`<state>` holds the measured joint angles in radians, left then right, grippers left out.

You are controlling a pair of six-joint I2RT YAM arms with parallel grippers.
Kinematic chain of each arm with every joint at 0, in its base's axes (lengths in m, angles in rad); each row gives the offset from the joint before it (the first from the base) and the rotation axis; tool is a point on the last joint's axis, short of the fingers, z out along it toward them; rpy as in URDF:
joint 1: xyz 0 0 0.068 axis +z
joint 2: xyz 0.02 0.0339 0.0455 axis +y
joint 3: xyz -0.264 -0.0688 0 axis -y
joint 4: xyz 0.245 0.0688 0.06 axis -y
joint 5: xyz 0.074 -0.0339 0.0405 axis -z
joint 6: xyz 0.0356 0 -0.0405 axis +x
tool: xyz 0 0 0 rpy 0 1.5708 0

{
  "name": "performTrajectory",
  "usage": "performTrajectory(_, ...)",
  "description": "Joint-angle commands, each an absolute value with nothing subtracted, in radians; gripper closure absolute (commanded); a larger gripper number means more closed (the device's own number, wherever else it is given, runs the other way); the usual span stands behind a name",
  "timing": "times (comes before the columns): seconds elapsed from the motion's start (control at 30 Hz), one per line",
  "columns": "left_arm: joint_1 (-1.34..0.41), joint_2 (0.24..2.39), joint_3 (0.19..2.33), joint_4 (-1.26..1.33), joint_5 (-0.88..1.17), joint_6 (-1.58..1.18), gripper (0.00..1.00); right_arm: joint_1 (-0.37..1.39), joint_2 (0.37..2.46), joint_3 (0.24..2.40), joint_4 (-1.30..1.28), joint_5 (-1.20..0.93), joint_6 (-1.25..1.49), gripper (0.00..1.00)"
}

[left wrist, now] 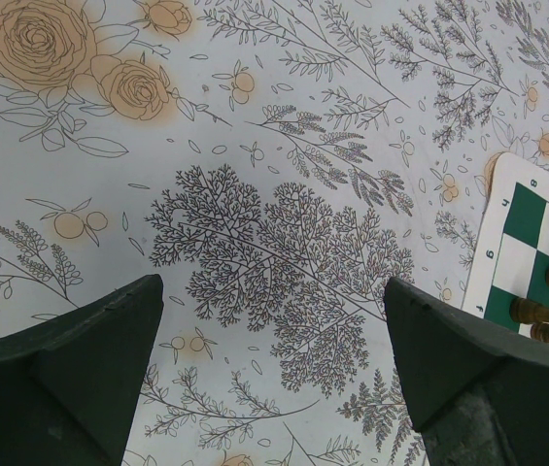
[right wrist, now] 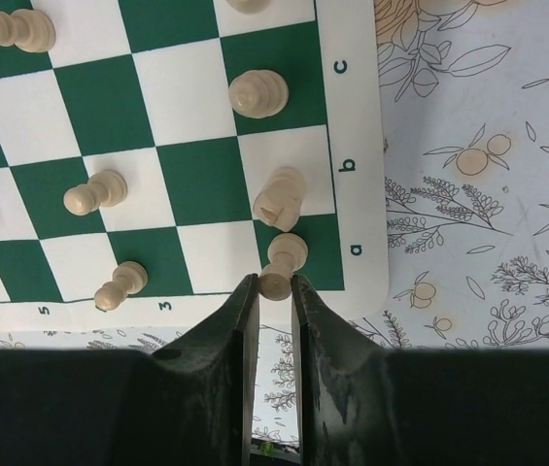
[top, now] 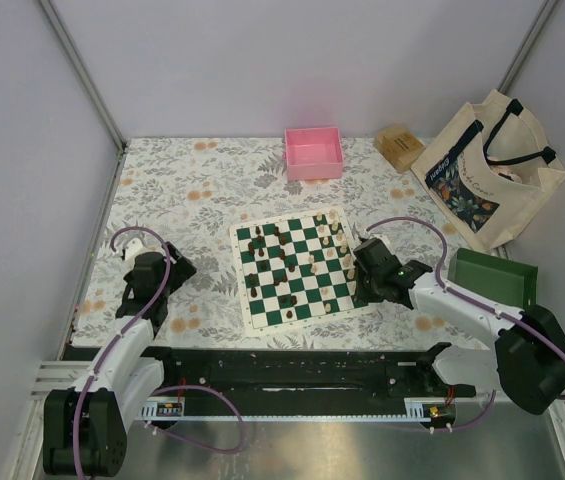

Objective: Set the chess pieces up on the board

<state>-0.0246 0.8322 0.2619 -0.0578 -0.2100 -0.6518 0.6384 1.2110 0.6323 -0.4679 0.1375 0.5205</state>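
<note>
The green and white board (top: 245, 300) lies mid-table with dark and cream chess pieces scattered over it. In the right wrist view my right gripper (right wrist: 274, 283) is shut on the head of a cream rook (right wrist: 284, 257), which stands on the board's (right wrist: 109, 107) corner square by the letter "a". A cream knight (right wrist: 280, 199) stands just beyond it, with more cream pieces (right wrist: 94, 192) nearby. From above, the right gripper (top: 360, 290) sits at the board's right near corner. My left gripper (top: 177, 268) hovers over the flowered cloth left of the board, open (left wrist: 274, 291) and empty. Dark pieces (left wrist: 546, 311) show at the board's edge (left wrist: 522, 214).
A pink tray (top: 313, 152) stands behind the board. A green tray (top: 493, 276) lies at the right, beside a cloth tote bag (top: 490, 170). A small wooden block (top: 399, 146) sits at the back right.
</note>
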Motion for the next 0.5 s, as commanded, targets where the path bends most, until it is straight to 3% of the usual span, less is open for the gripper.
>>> performTrajectory(0.0,-0.023,0.822,0.288,-0.02,-0.215,-0.647,0.01,0.632,1.207,0.629,-0.448,0.133,0.515,0.82)
performTrajectory(0.47,-0.025,0.822,0.288,-0.02,-0.213,-0.647,0.01,0.632,1.146,0.637,-0.495,0.141,0.522,0.84)
